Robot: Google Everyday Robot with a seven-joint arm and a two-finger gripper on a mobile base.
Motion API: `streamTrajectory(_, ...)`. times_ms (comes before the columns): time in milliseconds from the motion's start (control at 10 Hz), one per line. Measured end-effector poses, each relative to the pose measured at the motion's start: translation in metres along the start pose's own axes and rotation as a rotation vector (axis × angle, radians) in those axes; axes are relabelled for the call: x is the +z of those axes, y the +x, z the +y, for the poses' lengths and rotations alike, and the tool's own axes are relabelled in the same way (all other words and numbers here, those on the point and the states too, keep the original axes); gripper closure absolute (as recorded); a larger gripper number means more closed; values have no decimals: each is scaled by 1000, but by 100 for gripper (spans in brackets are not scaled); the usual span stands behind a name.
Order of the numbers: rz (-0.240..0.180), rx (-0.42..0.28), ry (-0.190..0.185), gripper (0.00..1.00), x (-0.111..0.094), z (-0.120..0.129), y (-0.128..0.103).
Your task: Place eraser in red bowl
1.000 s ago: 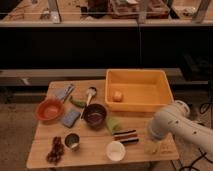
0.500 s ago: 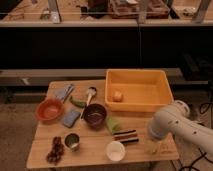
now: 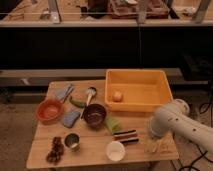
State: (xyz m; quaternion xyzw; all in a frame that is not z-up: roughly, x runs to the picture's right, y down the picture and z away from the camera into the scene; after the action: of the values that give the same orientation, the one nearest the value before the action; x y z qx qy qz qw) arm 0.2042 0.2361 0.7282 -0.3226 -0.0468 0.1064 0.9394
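Observation:
The eraser, a small flat striped block, lies on the wooden table just above and right of the white cup. The red bowl stands at the table's left side and looks empty. My gripper is at the end of the white arm, low over the table's front right corner. It is a short way right of the eraser and apart from it.
A dark brown bowl and a blue-grey pad lie between the eraser and the red bowl. A green item, a metal cup, grapes and a yellow bin are also on the table.

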Motion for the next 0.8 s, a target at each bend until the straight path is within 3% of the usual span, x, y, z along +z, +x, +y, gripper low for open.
streamTrajectory(400, -53, -149, -101, 20, 13, -7, -65)
streamTrajectory(800, -53, -231, -149, 20, 22, -12, -91)
